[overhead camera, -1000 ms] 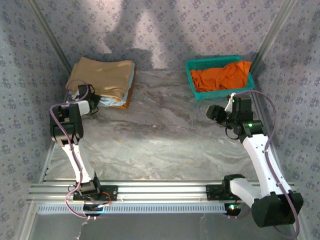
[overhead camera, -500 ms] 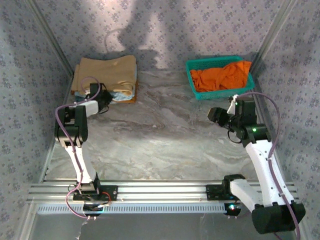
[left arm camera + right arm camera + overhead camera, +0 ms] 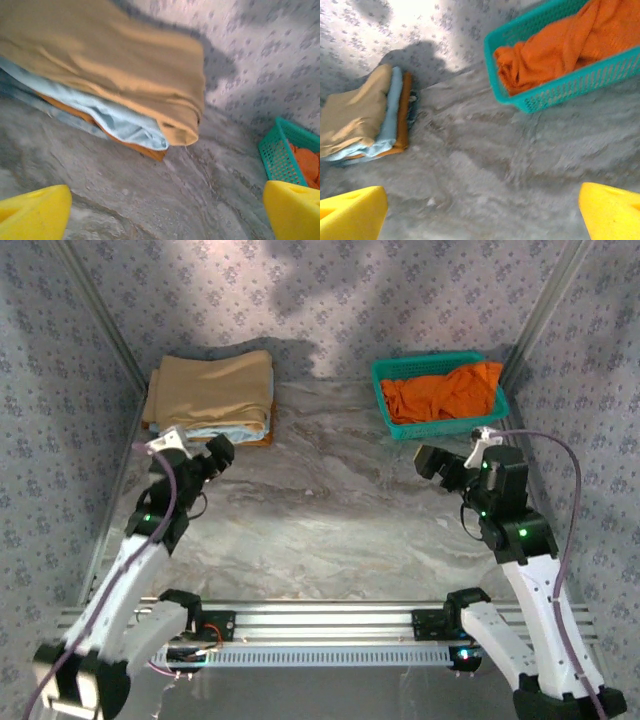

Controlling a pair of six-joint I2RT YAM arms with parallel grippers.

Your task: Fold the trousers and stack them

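The tan trousers (image 3: 212, 386) lie folded on top of a stack at the back left, over a light blue cloth (image 3: 232, 431) and an orange one beneath. The left wrist view has the trousers (image 3: 110, 65) above that blue layer (image 3: 125, 122). My left gripper (image 3: 218, 452) hovers just in front of the stack, open, its yellow fingertips (image 3: 32, 215) wide apart over bare table. My right gripper (image 3: 432, 462) is open above the table's right side, holding nothing. From the right wrist the stack (image 3: 357, 117) is far off to the left.
A teal basket (image 3: 500, 398) holding an orange garment (image 3: 445, 392) stands at the back right, also in the right wrist view (image 3: 555, 97). Patterned walls close the sides and back. The marbled table top (image 3: 330, 510) lies between the arms.
My left gripper has drawn back from the stack toward the near side and the arm has lifted. The right arm has lifted and shifted slightly. The stack has shifted slightly and straightened.
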